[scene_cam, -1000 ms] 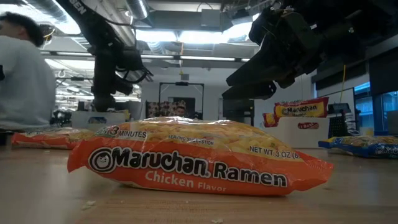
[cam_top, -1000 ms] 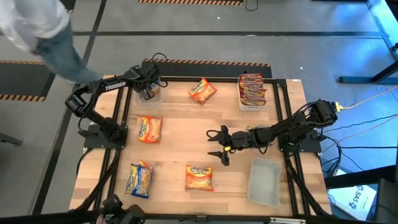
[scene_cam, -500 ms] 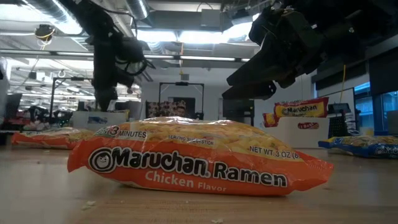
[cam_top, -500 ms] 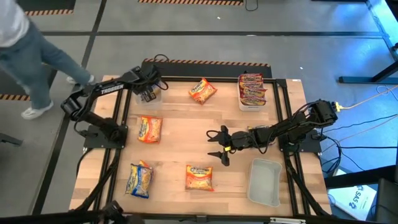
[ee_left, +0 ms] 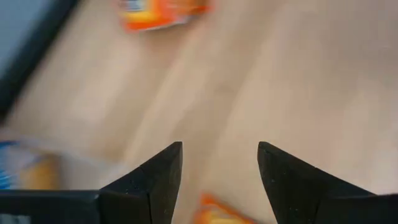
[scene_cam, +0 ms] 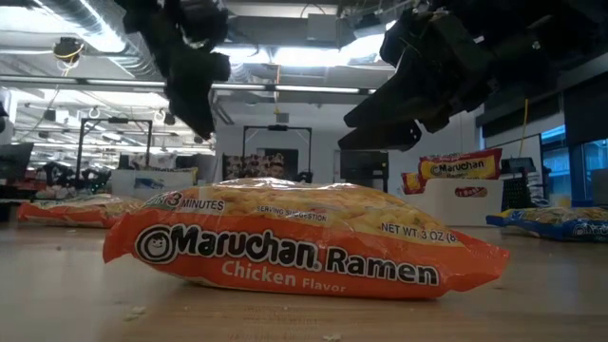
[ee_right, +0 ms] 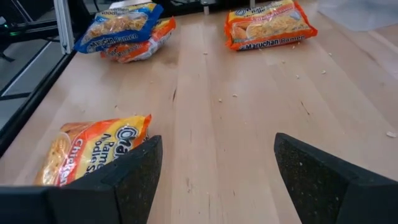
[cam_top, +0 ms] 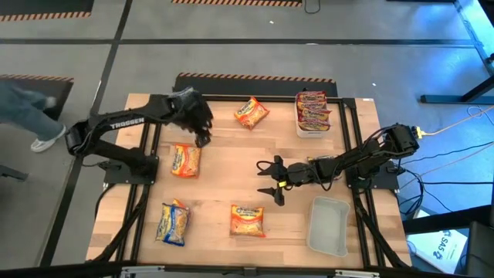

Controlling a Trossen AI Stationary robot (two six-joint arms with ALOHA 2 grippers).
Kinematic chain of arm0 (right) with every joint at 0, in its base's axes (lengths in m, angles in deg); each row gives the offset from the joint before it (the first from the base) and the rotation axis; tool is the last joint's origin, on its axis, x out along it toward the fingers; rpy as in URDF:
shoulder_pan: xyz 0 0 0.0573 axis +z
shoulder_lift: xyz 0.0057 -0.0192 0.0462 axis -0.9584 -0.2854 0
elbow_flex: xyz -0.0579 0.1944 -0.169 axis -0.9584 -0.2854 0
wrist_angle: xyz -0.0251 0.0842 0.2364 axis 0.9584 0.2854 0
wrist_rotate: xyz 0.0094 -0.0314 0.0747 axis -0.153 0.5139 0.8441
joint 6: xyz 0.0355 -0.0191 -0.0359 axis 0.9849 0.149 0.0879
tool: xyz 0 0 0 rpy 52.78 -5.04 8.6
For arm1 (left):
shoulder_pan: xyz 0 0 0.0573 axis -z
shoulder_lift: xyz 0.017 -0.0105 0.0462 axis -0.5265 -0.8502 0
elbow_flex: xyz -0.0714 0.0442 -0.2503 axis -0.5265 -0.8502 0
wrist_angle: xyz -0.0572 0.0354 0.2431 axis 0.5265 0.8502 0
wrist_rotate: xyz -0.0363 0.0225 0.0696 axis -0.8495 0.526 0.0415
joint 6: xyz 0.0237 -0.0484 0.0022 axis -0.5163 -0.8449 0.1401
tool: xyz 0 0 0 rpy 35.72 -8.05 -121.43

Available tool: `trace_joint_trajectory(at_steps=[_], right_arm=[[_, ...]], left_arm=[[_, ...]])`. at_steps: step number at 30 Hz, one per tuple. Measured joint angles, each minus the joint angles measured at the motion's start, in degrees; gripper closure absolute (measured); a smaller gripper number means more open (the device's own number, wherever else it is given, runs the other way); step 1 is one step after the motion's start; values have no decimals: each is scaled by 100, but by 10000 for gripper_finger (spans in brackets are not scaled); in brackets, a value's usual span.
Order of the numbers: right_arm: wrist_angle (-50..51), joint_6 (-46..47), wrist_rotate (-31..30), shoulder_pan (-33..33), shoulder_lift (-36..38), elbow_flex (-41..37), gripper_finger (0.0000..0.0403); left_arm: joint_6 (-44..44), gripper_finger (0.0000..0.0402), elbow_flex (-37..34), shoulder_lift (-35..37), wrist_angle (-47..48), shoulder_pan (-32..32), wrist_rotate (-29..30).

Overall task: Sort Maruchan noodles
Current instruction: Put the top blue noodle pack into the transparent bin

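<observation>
The left gripper (cam_top: 202,139), jaws apart and empty, is hovering over the wooden desk (cam_top: 231,170) beside the flat orange plastic ramen packet (cam_top: 185,161) at nine o'clock; the right gripper (cam_top: 268,179) is waiting open at centre.

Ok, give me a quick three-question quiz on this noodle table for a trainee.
1. True or false: the right hand grips a packet.
2. The packets in the far tub are: A blue, B red, C green.
3. Which hand hovers by the orange packet on the left arm's side?
Key: 1 false, it is open and empty. 2 B. 3 the left hand.
</observation>
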Motion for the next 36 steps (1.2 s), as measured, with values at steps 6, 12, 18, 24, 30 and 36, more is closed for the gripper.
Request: trace_joint_trajectory(at_steps=[6, 12, 18, 24, 30, 36], right_arm=[[5, 14, 189, 7, 1, 74, 109], [-162, 15, 354, 7, 1, 74, 109], [-294, -36, 469, 125, 1, 78, 109], [-239, -45, 289, 346, -94, 232, 109], [998, 40, -11, 513, -188, 765, 109], [4494, 1212, -585, 487, 620, 1249, 109]], left_arm=[[-733, 198, 0, -11, 2, 1482, -27], [-2218, 199, 3, 70, 175, 2931, 96], [-3829, 199, 2, 56, 163, 4540, 945], [-5425, 199, 2, -10, 142, 6128, 2022], [-6489, 199, 2, -419, 74, 7098, 2745], [-6575, 199, 0, -1001, -264, 7358, 3280]])
